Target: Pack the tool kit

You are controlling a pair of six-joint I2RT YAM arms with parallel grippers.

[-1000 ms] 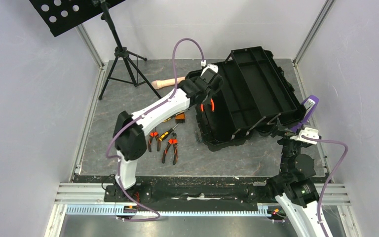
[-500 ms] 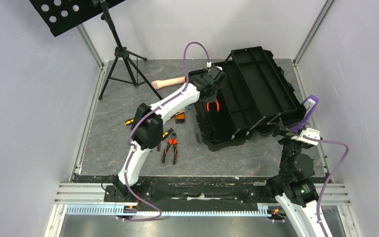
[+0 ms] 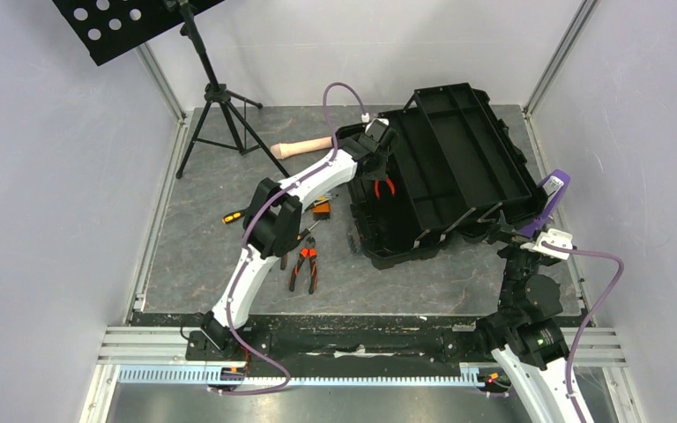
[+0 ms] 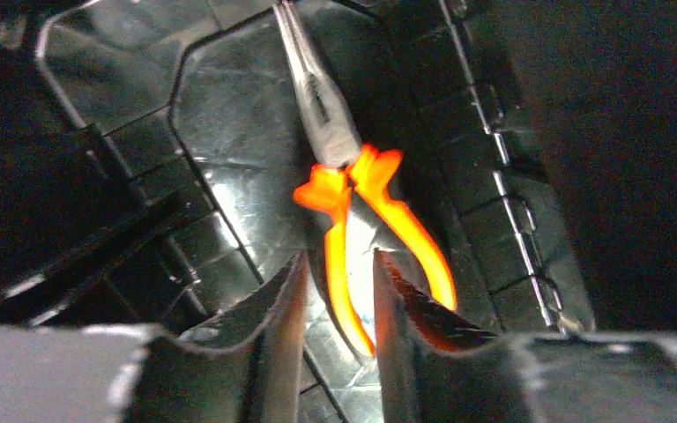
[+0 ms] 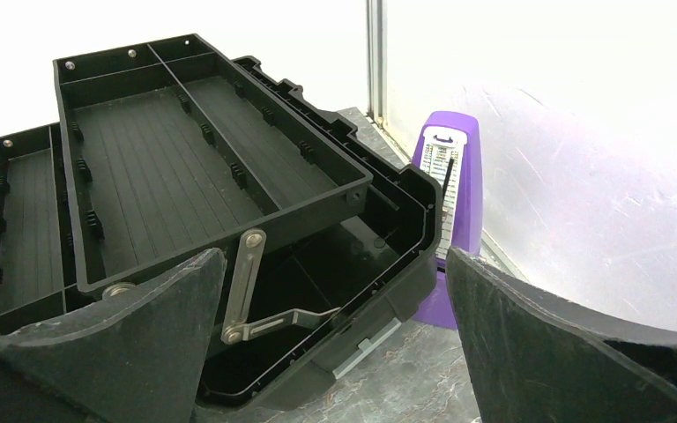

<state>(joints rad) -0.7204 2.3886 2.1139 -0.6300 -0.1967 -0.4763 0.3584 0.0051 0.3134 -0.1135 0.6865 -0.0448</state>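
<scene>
The black toolbox (image 3: 458,167) stands open at the back right of the table, its tray (image 5: 176,159) lifted on metal links. Orange-handled long-nose pliers (image 4: 353,176) lie on the floor of the box (image 4: 229,115); from above they (image 3: 384,186) show at the box's left end. My left gripper (image 4: 339,264) reaches into the box and is open, its fingers straddling one orange handle with a gap on the left. More pliers (image 3: 304,264) and a screwdriver (image 3: 232,216) lie on the table left of the box. My right gripper (image 5: 335,256) stands wide open and holds nothing, by the box's near right corner.
A purple metronome-like object (image 5: 445,203) stands right of the box against the wall. A beige cylindrical handle (image 3: 300,146) lies behind the left arm. A tripod stand (image 3: 220,106) occupies the back left. A small orange and black item (image 3: 321,208) lies near the loose tools.
My left arm reached deeper into the box with the orange pliers. Its jaws, shut on a handle before, have now parted, and the pliers rest on the box floor. The right arm stayed still.
</scene>
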